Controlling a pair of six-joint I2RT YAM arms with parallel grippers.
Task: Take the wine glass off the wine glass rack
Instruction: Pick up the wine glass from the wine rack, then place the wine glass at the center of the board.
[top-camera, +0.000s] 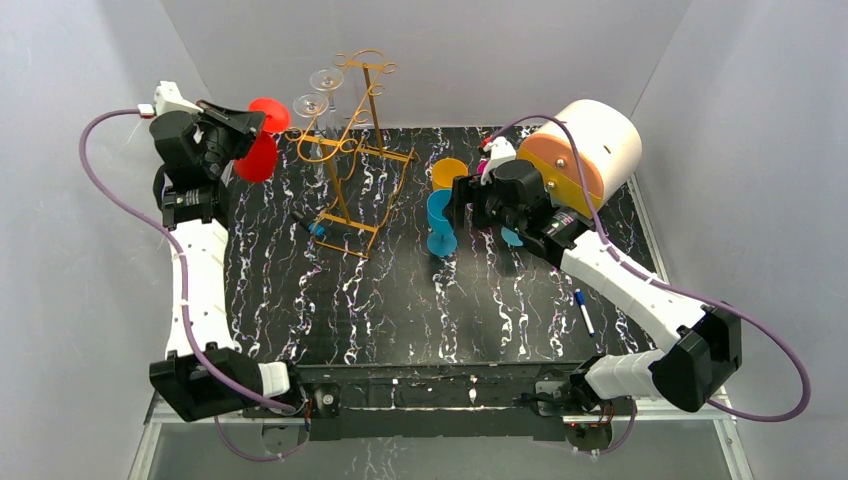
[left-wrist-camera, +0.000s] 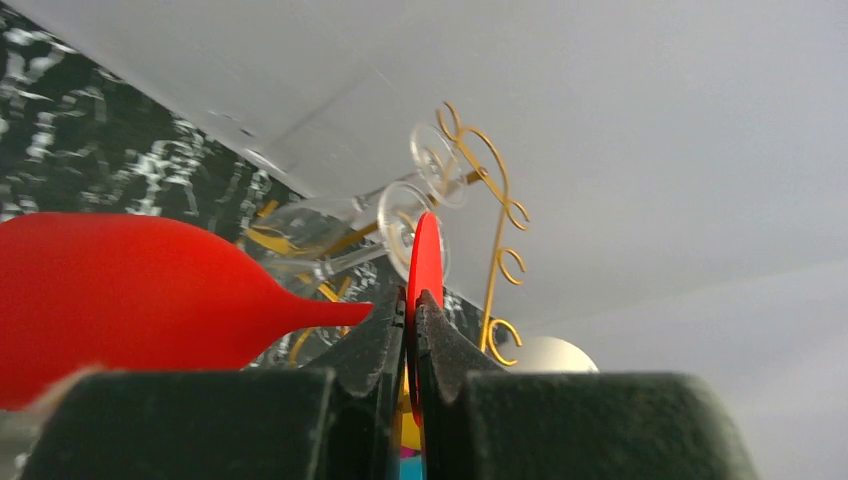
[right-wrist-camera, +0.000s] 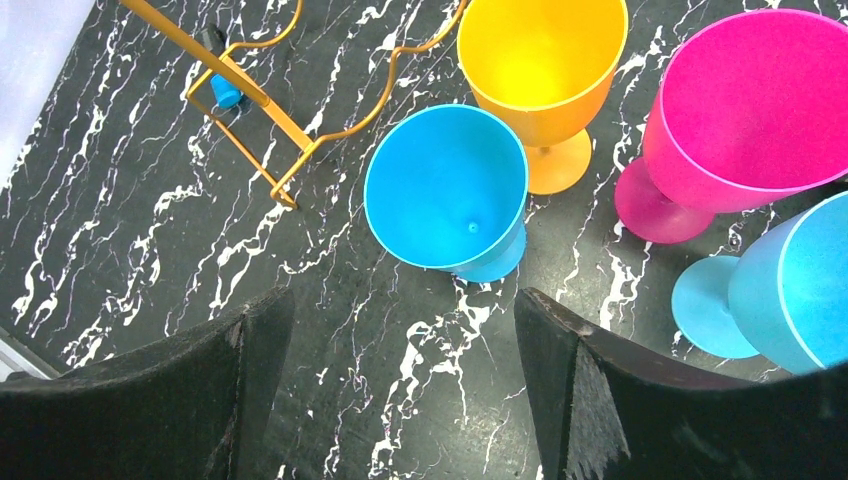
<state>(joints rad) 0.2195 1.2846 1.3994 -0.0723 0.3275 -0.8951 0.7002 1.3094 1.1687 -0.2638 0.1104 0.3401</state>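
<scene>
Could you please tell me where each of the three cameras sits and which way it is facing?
Top external: above and behind the bases, looking down on the table; both whole arms show.
Right wrist: on the right arm, looking down at the blue wine glass and the base of the rack; the open right gripper frames it.
Left wrist: looking along the left gripper, shut on the foot of the red wine glass, toward the rack's top.
Shared: all three show the rack.

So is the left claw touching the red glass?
Touching. The left wrist view shows the left gripper pinched shut on the thin round foot of the red wine glass.
</scene>
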